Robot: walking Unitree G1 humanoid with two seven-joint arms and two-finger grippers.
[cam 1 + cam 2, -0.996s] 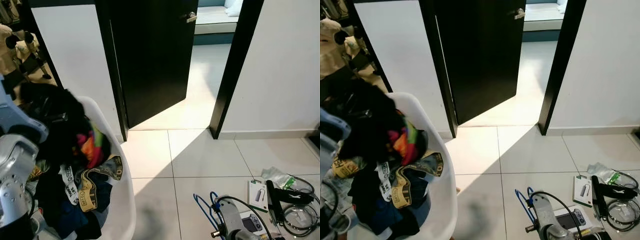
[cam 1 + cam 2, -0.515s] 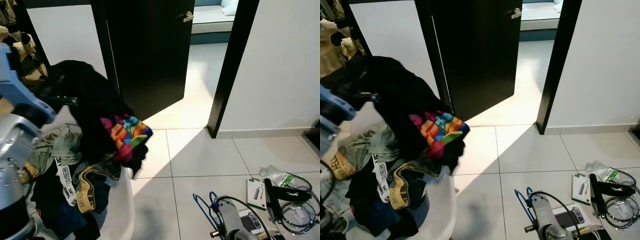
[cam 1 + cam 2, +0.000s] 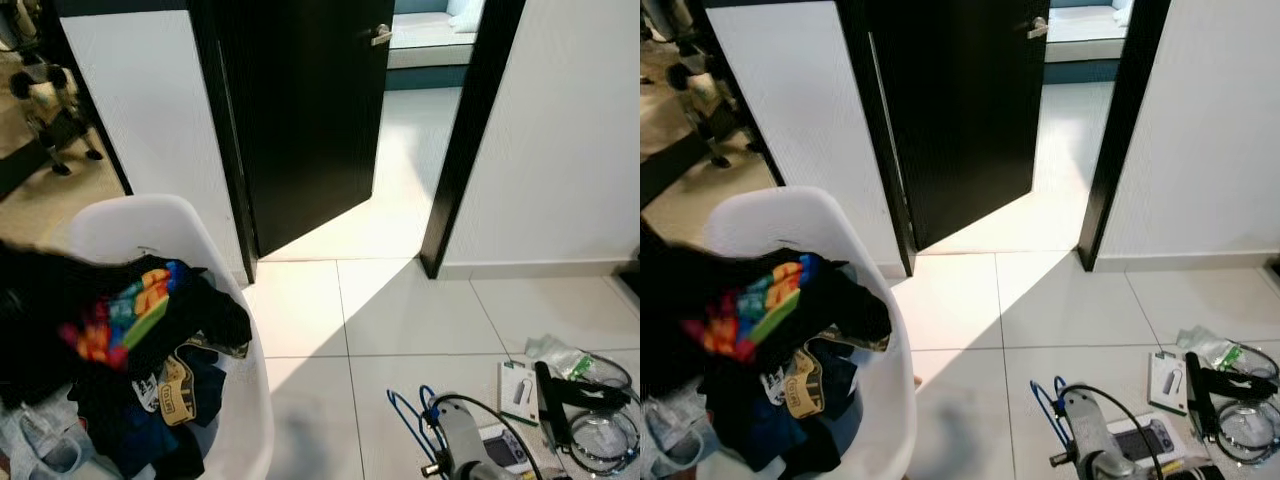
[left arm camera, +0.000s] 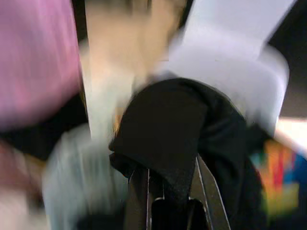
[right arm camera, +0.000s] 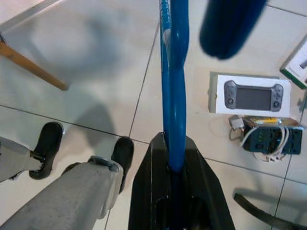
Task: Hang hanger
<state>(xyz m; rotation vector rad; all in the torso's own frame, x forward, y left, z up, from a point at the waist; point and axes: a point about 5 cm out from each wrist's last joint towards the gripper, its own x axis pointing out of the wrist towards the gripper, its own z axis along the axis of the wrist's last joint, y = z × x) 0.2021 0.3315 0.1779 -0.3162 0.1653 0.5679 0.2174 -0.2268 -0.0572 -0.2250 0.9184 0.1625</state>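
Unreadably lettered strap (image 3: pixel 172 388) among chair (image 3: pixel 140 215) clothes (image 3: pixel 110 330)

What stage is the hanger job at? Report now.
Done: the right gripper has its jaws shut on the blue plastic hanger, and the left gripper pinches the black garment with a multicoloured print over the white plastic chair. Left: getting the garment onto the hanger and hanging it; no rail is visible.
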